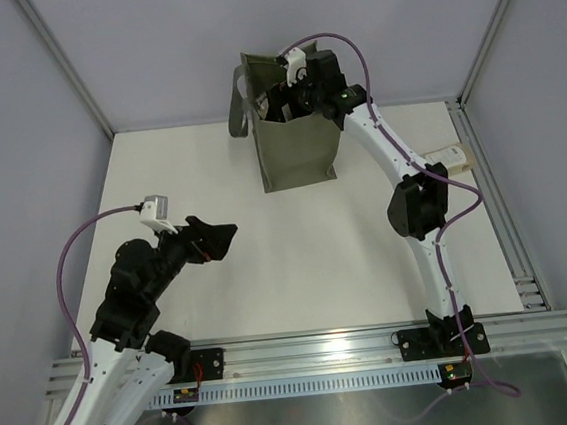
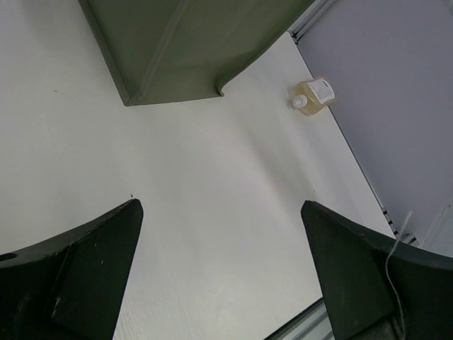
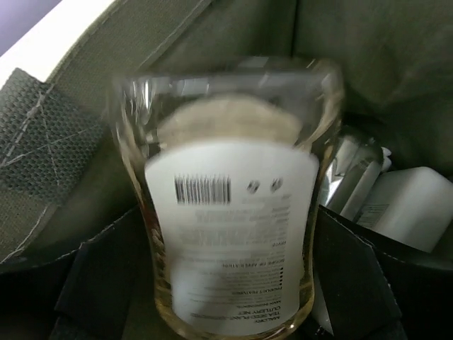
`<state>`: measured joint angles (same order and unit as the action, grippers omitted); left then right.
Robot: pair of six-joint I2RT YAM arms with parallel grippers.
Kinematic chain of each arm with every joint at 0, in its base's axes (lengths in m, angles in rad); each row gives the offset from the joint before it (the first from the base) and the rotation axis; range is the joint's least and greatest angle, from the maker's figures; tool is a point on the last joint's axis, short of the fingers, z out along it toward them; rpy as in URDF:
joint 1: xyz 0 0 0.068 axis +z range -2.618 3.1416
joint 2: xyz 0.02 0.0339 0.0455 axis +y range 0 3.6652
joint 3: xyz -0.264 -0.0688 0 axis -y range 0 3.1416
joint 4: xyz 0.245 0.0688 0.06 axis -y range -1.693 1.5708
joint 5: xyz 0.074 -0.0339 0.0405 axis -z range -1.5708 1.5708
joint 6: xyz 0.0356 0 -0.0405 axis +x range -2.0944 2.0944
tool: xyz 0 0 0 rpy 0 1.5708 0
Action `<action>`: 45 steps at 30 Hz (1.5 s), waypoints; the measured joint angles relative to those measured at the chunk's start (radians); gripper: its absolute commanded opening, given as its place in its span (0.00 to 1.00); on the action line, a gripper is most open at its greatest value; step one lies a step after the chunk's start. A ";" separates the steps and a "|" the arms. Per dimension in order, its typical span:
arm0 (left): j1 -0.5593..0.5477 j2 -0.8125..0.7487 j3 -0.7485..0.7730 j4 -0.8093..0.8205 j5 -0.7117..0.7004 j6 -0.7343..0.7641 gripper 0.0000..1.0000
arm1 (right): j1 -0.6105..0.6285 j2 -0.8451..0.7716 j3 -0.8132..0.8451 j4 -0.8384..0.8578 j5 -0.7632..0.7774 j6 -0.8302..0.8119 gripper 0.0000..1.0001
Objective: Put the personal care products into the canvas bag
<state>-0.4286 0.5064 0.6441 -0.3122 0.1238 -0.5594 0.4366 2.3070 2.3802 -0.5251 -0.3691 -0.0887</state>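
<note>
as one bottle showed in the bag's mouth, another lay by the rail

while the right gripper (image 3: 226, 212) reached into the top of the canvas bag (image 1: 298, 156), its fingers (image 3: 95, 283) stood spread on either side of a clear labelled bottle (image 3: 230, 212). that bottle was smeared while the fingers were sharp, so i judged it let go, not squeezed. beneath it in the bag lay a silver bottle (image 3: 350, 177) and a white container (image 3: 417, 209). the left gripper (image 2: 219, 205) hovered over bare table (image 2: 212, 163) with its jaws wide and nothing between them. an amber bottle (image 2: 313, 95) with a white cap lay out on the table near the right-hand rail (image 1: 494, 202), well apart from the bag, and looked like the one left to fetch. it seemed a stiff plastic flask, liquid-filled, so weighty for its size, with smooth sides likely to slip. the flat labelled faces looked the surest hold, across the body below the cap, not on the cap itself, with a firm but unhurried close
</note>
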 measured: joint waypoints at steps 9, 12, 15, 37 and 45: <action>0.000 -0.043 0.000 -0.002 0.011 0.003 0.99 | -0.050 -0.079 0.000 -0.044 -0.037 -0.029 1.00; 0.000 -0.045 0.000 -0.003 0.019 0.003 0.99 | -0.111 -0.195 -0.026 -0.047 -0.101 -0.025 0.99; 0.000 -0.045 0.000 -0.005 0.026 0.003 0.99 | -0.216 -0.374 -0.129 -0.040 -0.148 0.015 1.00; 0.000 -0.044 -0.035 0.019 0.059 -0.021 0.99 | -0.656 -0.384 -0.686 -0.174 0.478 0.661 0.99; 0.000 -0.018 -0.039 0.022 0.050 -0.012 0.99 | -0.668 -0.134 -0.513 -0.248 0.511 0.741 1.00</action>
<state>-0.4282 0.4885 0.6052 -0.2905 0.1738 -0.5716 -0.2310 2.1727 1.8668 -0.7734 0.1421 0.6525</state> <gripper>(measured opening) 0.984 0.993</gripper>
